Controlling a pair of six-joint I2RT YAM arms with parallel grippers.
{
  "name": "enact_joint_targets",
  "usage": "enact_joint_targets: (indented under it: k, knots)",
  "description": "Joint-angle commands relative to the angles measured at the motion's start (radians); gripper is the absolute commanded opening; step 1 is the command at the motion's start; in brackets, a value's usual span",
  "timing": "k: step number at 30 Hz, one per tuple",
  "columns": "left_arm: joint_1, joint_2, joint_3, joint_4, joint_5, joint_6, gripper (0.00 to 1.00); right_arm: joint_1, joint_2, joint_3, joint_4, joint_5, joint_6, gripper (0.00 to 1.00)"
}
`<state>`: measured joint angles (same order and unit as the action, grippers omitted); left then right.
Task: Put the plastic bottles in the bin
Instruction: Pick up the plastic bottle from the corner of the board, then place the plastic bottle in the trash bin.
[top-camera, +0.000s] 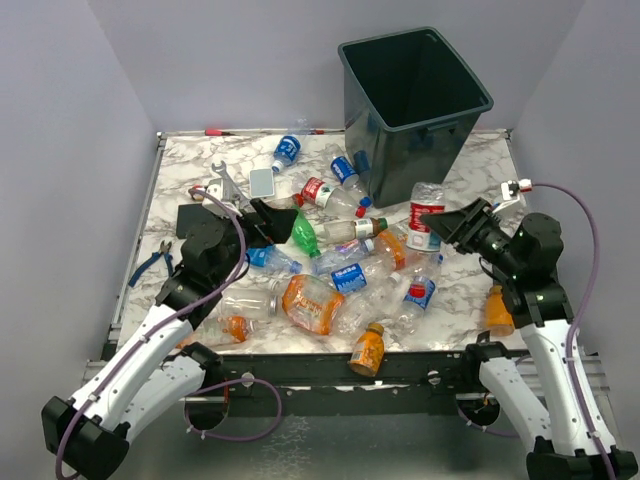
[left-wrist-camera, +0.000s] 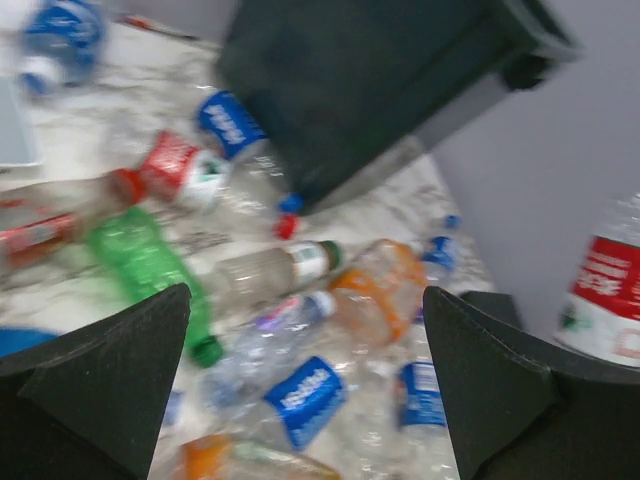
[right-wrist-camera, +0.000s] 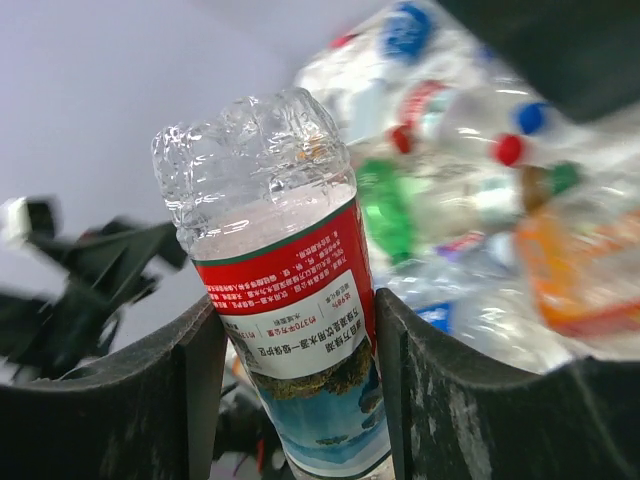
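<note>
Pinches a clear red-labelled bottle (right-wrist-camera: 285, 300) between the two fingers of the right gripper (top-camera: 442, 226), pads flat against the label on either side, the crumpled clear end poking out past the fingertips. Holds it, in the top view, just in front of the near right corner of the bin (top-camera: 412, 150), beside the wall and not over the opening. Cannot tell from above whether this bottle touches the desk (top-camera: 185, 160); in the left wrist view, shows it against the side wall, higher than the litter.

Spreads the left gripper (top-camera: 278, 222) wide, fingers far apart, with nothing between them and nothing touched. Hangs it over the left part of the pile, close to a green bottle (top-camera: 305, 235), with the bin ahead in its wrist view.

Shows the other plastic bottles (top-camera: 375, 262) lying on the desk in a loose heap between the two arms: clear ones with blue, red and white labels, a crushed orange one (top-camera: 312, 303) toward the front, a small orange bottle (top-camera: 368, 350) at the near edge, another orange one (top-camera: 498, 310) beside the right arm, and a blue-labelled one (top-camera: 287, 150) at the far side. Shows a few more lying close to the foot of the bin.

Stands the bin upright at the far right of the desk, interior dark.

Sets a wrench (top-camera: 225, 185), a grey slab (top-camera: 262, 182), a black slab (top-camera: 190, 220) and pliers (top-camera: 155, 262) on the left of the desk, apart from the heap.
</note>
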<state>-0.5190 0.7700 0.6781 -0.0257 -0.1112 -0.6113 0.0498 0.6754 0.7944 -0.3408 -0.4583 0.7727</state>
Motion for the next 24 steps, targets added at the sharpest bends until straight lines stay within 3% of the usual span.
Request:
enact_joint_targets:
  k: [1, 5, 15, 24]
  knots:
    - [-0.003, 0.044, -0.033, 0.359, 0.452, -0.170, 0.99, 0.113, -0.036, -0.023, 0.442, -0.247, 0.102, 0.37]
    - [-0.023, 0.120, -0.047, 0.589, 0.614, -0.326, 0.99, 0.271, 0.015, 0.007, 0.540, -0.184, 0.086, 0.36]
    - [-0.179, 0.096, -0.028, 0.606, 0.607, -0.216, 0.99, 0.650, 0.178, -0.108, 1.094, 0.096, 0.145, 0.35]
    - [-0.200, -0.018, -0.072, 0.606, 0.576, -0.166, 0.99, 0.702, 0.319, -0.166, 1.358, 0.181, 0.290, 0.32]
